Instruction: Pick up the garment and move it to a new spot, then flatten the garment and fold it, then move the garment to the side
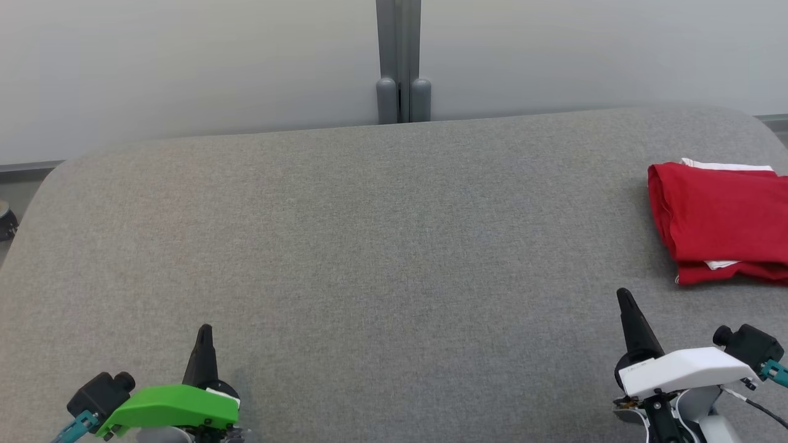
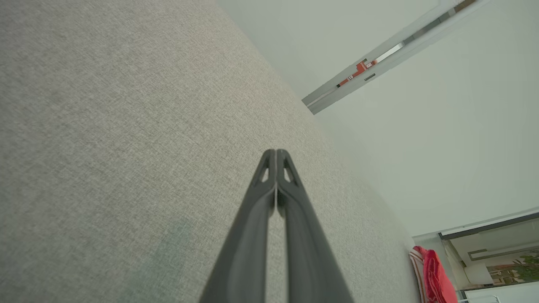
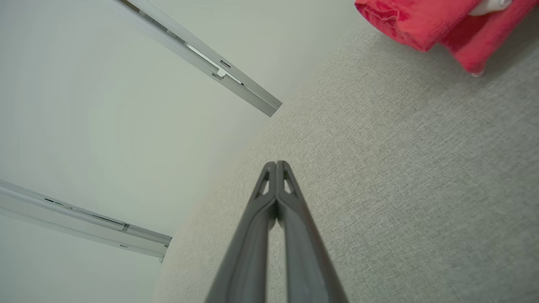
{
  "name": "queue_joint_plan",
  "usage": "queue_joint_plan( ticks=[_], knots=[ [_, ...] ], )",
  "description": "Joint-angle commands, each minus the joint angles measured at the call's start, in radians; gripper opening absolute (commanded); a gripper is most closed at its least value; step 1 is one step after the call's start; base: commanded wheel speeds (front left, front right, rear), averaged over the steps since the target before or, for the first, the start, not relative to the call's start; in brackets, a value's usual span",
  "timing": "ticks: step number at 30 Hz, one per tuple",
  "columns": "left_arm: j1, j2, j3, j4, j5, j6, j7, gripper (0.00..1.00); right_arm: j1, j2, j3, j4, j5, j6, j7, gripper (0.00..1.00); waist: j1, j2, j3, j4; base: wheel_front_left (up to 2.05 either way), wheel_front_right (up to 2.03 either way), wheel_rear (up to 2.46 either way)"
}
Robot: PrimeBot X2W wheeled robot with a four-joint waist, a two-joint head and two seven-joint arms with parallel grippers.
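**Desk:** Where is the garment to be found?

**Caption:** The folded red cloth garment (image 1: 720, 224), edged in white, is pictured lying at the right edge of the head view, on the wide grey fabric-covered bench (image 1: 369, 246). Its far side is cut off by the frame. It is also glimpsed at the lower right of the left wrist view and at the upper right of the right wrist view.

**Desk:** How are the hands held?

**Caption:** The left hand (image 1: 205, 332), two long dark fingers under a bright green shell, is shown at the lower left of the head view. Its fingers are pressed together with nothing between them. The right hand (image 1: 623, 296), dark fingers under a white shell, is shown at the lower right, also drawn together on nothing. In each wrist view the two fingertips are seen meeting at the centre of the frame.

**Desk:** Is the garment touched?

**Caption:** No. The right hand is seen near it, just below it in the frame, with bare grey fabric between them. The left hand is kept well apart, across the bench.

**Desk:** And behind?

**Caption:** A pale wall is shown, divided at top centre by a grey upright post (image 1: 400, 61).
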Motion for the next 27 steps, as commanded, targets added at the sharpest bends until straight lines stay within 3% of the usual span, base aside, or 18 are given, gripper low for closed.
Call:
queue_joint_plan(
  ticks=[1,27],
  knots=[
    [-0.03,0.008,0.011,-0.015,-0.028,-0.008,0.008,0.0,-0.029,-0.005,-0.006,-0.007,0.031,0.0,0.006,0.0,0.0,0.0,0.0,0.0,0.0,0.0,0.0],
    [-0.053,0.009,0.076,-0.027,-0.292,-0.056,0.084,0.0,-0.053,-0.007,-0.042,0.0,0.315,0.0,0.071,0.0,0.0,0.0,0.001,-0.005,0.0,0.0,0.0]
  ],
)
